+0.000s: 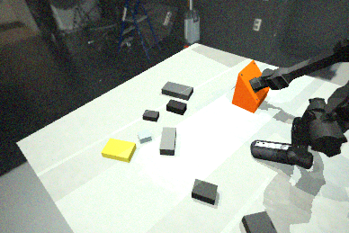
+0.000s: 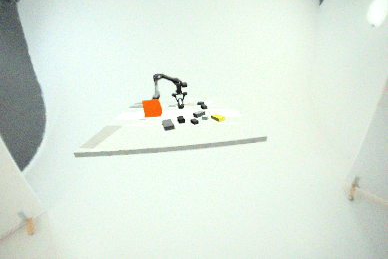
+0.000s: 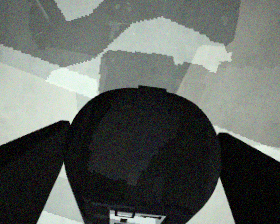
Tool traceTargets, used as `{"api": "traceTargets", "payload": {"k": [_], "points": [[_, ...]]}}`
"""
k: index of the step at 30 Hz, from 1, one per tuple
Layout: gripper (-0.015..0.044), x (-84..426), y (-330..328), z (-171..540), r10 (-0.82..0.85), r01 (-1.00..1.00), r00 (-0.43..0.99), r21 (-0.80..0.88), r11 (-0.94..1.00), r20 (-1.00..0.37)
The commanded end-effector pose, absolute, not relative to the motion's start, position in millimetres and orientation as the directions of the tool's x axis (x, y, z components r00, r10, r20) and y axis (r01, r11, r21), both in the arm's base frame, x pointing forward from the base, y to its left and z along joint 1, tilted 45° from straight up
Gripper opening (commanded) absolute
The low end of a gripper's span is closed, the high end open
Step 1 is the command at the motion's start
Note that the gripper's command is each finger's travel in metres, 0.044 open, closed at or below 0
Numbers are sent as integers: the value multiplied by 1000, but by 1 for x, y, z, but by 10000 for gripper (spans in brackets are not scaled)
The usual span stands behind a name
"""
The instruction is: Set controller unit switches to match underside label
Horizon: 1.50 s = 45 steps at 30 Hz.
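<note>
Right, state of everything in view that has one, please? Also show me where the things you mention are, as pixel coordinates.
Tool (image 1: 294,149) (image 2: 180,98) (image 3: 143,135): closed on the controller unit.
Controller unit (image 1: 274,155) (image 2: 181,104) (image 3: 141,150): gripped, seemingly off the bench.
Label (image 1: 272,146) (image 3: 146,219): partly in view, squares unreadable.
Switches: positions cannot be seen.
Orange wedge (image 1: 247,89) (image 2: 152,108): standing upright.
Yellow block (image 1: 119,148) (image 2: 217,117): lying flat.
Pale small block (image 1: 145,136) (image 2: 205,118): on the bench.

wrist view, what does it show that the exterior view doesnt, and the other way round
Only the wrist view: a close look at the dark rounded unit between the jaws.

Only the exterior view: the orange block, the yellow block and the bench's front edge.

Both: the jaws, though small in the exterior view.
</note>
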<state>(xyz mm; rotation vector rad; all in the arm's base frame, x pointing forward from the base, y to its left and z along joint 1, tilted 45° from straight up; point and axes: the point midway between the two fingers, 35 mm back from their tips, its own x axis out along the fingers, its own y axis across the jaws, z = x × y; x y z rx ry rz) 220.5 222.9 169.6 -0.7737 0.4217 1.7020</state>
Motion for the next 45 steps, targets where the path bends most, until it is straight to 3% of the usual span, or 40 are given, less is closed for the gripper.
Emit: {"api": "traceTargets", "payload": {"k": [1, 45], "points": [[338, 219, 223, 164, 702, -958, -120, -103, -266, -702], [338, 212, 255, 152, 704, -958, -120, -103, -266, -700]]}}
